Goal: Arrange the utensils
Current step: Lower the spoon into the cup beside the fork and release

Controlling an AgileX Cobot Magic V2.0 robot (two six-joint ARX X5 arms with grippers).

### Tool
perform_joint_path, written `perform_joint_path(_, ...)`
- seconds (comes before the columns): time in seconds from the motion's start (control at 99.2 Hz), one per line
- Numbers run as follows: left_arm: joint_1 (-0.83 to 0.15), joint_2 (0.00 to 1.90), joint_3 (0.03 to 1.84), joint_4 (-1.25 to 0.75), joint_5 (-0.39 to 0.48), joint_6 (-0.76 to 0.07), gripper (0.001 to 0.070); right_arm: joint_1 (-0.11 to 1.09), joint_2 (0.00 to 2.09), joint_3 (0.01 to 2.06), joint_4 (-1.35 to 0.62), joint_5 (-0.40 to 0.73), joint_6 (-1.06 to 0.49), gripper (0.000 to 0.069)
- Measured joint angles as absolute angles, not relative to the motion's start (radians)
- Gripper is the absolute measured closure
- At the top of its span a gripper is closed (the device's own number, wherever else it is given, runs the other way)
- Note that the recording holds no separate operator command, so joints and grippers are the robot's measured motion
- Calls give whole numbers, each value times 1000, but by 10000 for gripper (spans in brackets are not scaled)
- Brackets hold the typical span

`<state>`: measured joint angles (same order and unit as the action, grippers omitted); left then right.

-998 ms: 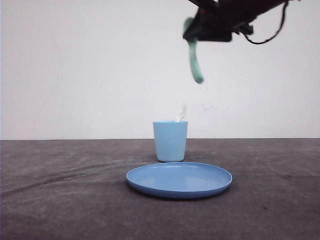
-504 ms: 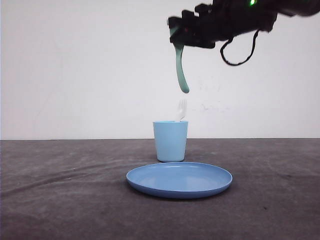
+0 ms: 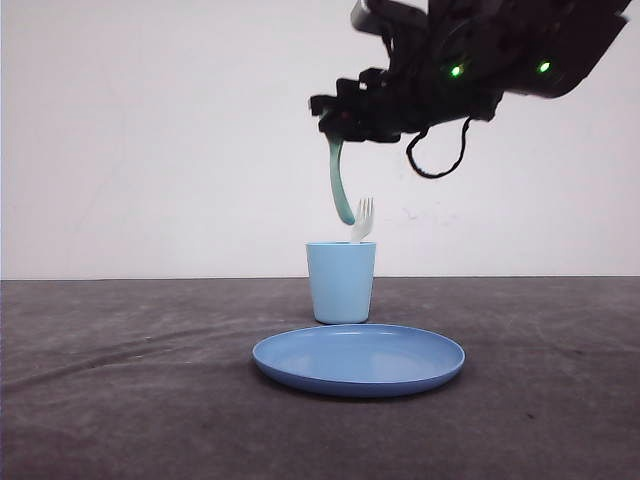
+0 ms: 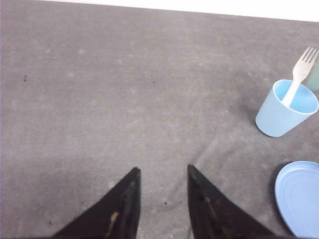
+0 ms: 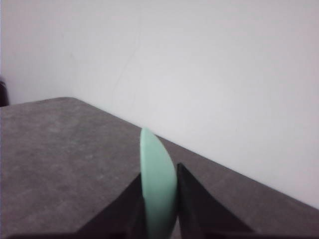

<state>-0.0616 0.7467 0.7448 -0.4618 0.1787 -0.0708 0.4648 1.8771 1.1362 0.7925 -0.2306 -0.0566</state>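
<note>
We see a dark grey matte table (image 3: 120, 400) running back to a plain white wall (image 3: 150, 130). The light blue plastic cup (image 3: 341, 282) stands upright on the table, and we use it as landmark. Just in front of it, toward the camera, lies the round blue plate (image 3: 358, 359), apart from the cup. The small white plastic four-tined fork (image 3: 362, 219) stands handle-down inside the cup, tines up above the rim, leaning. In the front view the right gripper (image 3: 338, 118) sits above the cup, clamped on the top end of the pale mint-green plastic spoon (image 3: 340, 187), which hangs down with its lower tip just above the rim, beside the fork tines. The right wrist view gives us the spoon (image 5: 158, 181) edge-on, pinched between the dark fingers (image 5: 197, 204), wall behind. The left wrist view gives the cup's inside (image 4: 287, 108), the fork (image 4: 300, 74) resting against its rim, and part of the plate (image 4: 299, 196). There the left gripper (image 4: 162, 174) hovers over bare table well off from the cup, jaws parted, holding nothing.
</note>
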Motion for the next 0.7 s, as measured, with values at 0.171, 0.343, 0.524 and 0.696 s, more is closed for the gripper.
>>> perform_joint_path(0.171, -62, 747, 745, -462, 179, -71, 551, 470, 1938, 1168, 739, -230, -57, 635)
perform_joint_path(0.343, -62, 747, 745, -462, 179, -71, 551, 477, 1961, 1172, 652, -231, -67, 635)
perform_joint_path(0.524, -62, 747, 745, -461, 179, -71, 551, 478, 1967, 1178, 608, -209, -82, 635)
perform_joint_path(0.696, -62, 747, 745, -461, 179, -71, 551, 480, 1979, 1181, 585, -208, -83, 635)
